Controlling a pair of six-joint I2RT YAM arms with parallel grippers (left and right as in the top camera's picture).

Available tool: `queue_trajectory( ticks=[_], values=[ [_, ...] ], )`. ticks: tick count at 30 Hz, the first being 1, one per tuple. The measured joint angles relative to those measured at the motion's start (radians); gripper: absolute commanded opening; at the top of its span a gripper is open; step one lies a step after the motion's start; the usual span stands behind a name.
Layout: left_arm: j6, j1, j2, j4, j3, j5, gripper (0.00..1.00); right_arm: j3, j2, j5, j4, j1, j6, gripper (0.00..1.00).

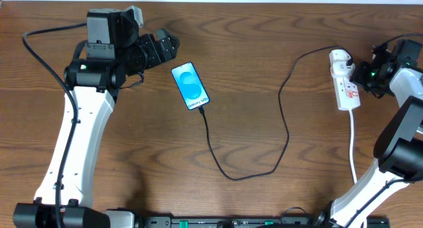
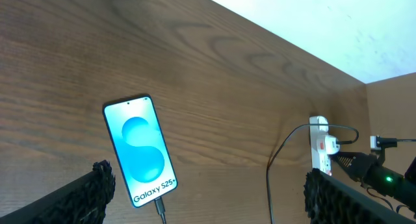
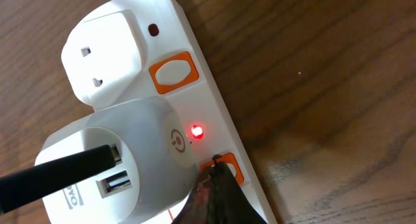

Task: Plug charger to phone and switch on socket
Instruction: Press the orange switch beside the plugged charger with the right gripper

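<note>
Red light (image 3: 195, 130) on the socket (image 1: 345, 89): both steps look done.
Charger (image 1: 288, 132) sits in the phone (image 1: 190, 86); your closed right hand (image 3: 214, 185) touches the switch (image 3: 234, 173), left hand (image 2: 208, 191) open.

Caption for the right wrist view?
Right gripper tip at an orange switch of the white power strip; red light lit beside the white adapter holding the black charger cable.
</note>
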Motion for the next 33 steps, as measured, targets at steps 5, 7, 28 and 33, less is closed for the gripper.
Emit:
queue_trajectory(
  ticks=[5, 7, 28, 33],
  values=[
    [0.000, 0.000, 0.000, 0.000, 0.000, 0.000, 0.95, 0.000, 0.000, 0.000, 0.000, 0.000, 0.000, 0.01],
    [0.000, 0.000, 0.000, 0.000, 0.000, 0.000, 0.95, 0.000, 0.000, 0.000, 0.000, 0.000, -0.001, 0.01],
    [0.000, 0.000, 0.000, 0.000, 0.000, 0.000, 0.95, -0.004, -0.014, 0.095, -0.015, 0.038, -0.067, 0.01],
    [0.000, 0.000, 0.000, 0.000, 0.000, 0.000, 0.95, -0.004, -0.014, 0.095, -0.012, 0.038, -0.067, 0.01]
  ],
)
